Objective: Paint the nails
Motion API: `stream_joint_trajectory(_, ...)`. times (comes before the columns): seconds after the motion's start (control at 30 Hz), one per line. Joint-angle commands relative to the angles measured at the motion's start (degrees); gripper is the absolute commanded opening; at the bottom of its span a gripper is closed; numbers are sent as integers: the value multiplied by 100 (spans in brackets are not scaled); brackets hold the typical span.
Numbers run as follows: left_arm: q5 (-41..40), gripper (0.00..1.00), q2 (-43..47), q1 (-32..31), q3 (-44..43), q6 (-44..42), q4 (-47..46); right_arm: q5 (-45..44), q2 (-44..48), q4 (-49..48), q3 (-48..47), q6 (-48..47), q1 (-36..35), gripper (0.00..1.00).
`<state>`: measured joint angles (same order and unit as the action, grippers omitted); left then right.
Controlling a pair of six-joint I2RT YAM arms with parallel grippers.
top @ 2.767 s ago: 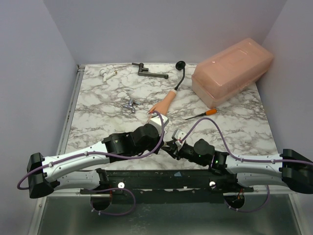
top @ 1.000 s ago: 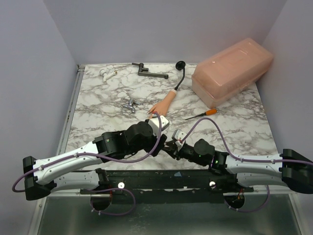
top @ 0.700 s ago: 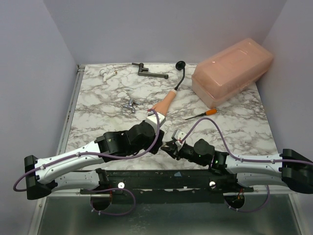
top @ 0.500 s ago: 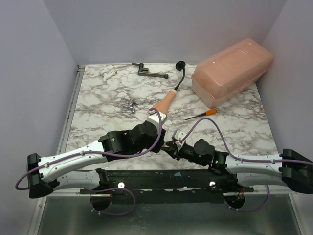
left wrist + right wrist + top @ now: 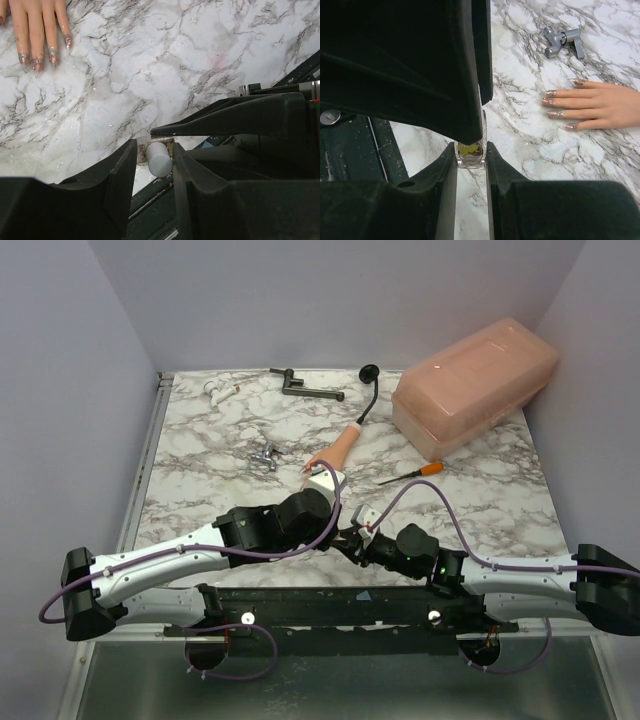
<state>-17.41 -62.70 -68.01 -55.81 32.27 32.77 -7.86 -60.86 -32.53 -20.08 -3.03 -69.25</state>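
Note:
The peach mannequin hand (image 5: 336,450) lies mid-table on its thin black curved stem (image 5: 371,392). Its nails, glittery and reddish, show in the left wrist view (image 5: 38,62) and the right wrist view (image 5: 549,100). My right gripper (image 5: 470,150) is shut on a small clear glass polish bottle (image 5: 470,156), held well above the marble near the table's front edge. My left gripper (image 5: 155,157) is closing on the bottle's white cylindrical cap (image 5: 159,159). In the top view both grippers meet, the left (image 5: 342,531) beside the right (image 5: 352,539), a short way in front of the hand's fingertips.
A large pinkish translucent box (image 5: 475,383) stands at the back right. An orange-handled tool (image 5: 414,473) lies in front of it. A small metal part (image 5: 265,454) lies left of the hand, also in the right wrist view (image 5: 562,41). A dark tool (image 5: 305,388) and a small white item (image 5: 221,391) lie at the back.
My left arm has shifted a little back and forth, its wrist staying over the bottle. The right arm, the bottle and the mannequin hand have not moved.

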Motion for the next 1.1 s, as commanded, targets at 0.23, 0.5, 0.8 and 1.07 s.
stream_joint_trajectory(0.23,-104,24,-129,-139,-97,109,51,-79,-48,-183,-135,21,13,1)
stream_joint_trajectory(0.5,-117,6,-3,-184,-132,-211,132,-83,-37,-186,-137,21,15,1)
stream_joint_trajectory(0.8,612,0,177,-182,13,-1096,-81,-69,-35,-185,-137,13,14,1)
stream_joint_trajectory(1.07,1011,1,183,-184,45,-1636,-135,-67,-25,-183,-128,13,17,1)
